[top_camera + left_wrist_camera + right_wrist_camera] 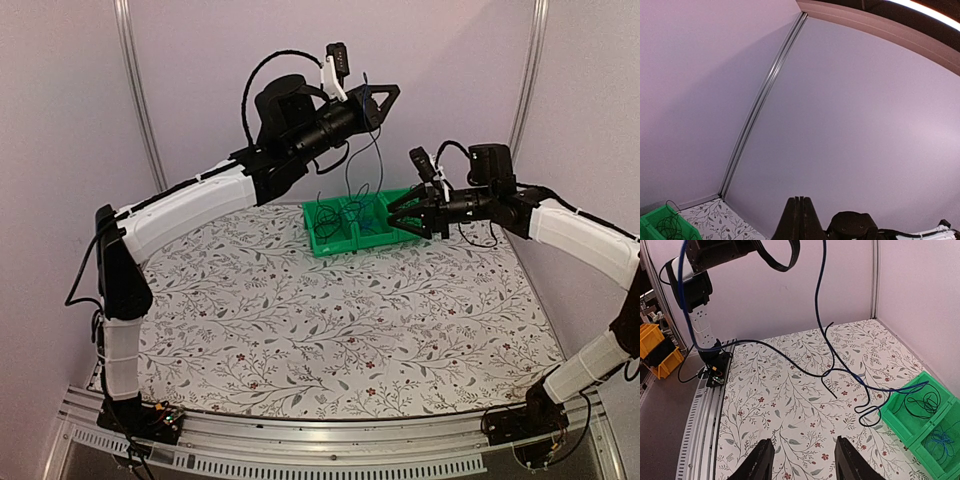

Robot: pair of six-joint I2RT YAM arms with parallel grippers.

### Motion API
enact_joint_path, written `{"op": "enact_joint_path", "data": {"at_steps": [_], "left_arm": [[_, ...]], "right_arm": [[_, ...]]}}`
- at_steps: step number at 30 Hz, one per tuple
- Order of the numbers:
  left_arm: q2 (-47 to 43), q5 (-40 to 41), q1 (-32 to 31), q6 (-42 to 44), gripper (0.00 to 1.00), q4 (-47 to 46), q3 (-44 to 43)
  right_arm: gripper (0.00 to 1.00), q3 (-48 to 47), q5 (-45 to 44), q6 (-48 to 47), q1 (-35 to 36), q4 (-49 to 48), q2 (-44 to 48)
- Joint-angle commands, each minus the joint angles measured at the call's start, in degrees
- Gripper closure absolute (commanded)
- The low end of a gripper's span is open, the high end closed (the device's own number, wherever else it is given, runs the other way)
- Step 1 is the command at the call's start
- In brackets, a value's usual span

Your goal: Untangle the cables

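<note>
Floral-patterned table (300, 330), pale lilac walls (200, 90), green bin (345, 246); left jaws clamped on cables (816, 295), right jaws apart.

Table (300, 330) | floral-patterned top | carried: green bin (345, 248), divided into compartments, at far edge, right of centre | near edge: metal rail (330, 440) with both arm bases.

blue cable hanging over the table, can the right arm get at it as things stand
Probably yes: the right gripper is open and faces the blue cable, with nothing between them, though a black cable crossing it might get caught.
</note>
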State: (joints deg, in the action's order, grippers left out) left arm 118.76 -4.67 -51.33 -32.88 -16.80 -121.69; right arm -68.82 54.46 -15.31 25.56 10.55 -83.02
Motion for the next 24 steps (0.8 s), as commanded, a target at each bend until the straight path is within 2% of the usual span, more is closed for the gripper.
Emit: {"op": "enact_joint_path", "data": {"at_steps": [1, 5, 14, 22, 24], "left_arm": [[0.6, 0.2, -0.2, -1.2, 1.00, -0.9, -1.9], [0.8, -0.3, -0.3, -1.4, 1.00, -0.6, -2.5], [1.1, -0.6, -0.5, -1.9, 1.00, -0.8, -3.5], [1.4, -1.3, -0.7, -2.6, 1.00, -0.6, -3.9], [1.4, -1.3, -0.8, -2.5, 1.00, -0.4, -3.9]], "right_arm": [[0.56, -2.6, -4.0, -1.1, 1.2, -1.7, -2.1], [0.61, -4.4, -7.0, -0.7, 1.4, -2.3, -3.9], [0.66, -6.8, -1.9, -3.3, 3.0, 0.8, -8.0], [0.64, -8.3, -2.6, -0.6, 3.6, -2.0, -10.0], [0.60, -9.4, -2.7, 0.8, 3.6, -2.6, -11.3]]}}
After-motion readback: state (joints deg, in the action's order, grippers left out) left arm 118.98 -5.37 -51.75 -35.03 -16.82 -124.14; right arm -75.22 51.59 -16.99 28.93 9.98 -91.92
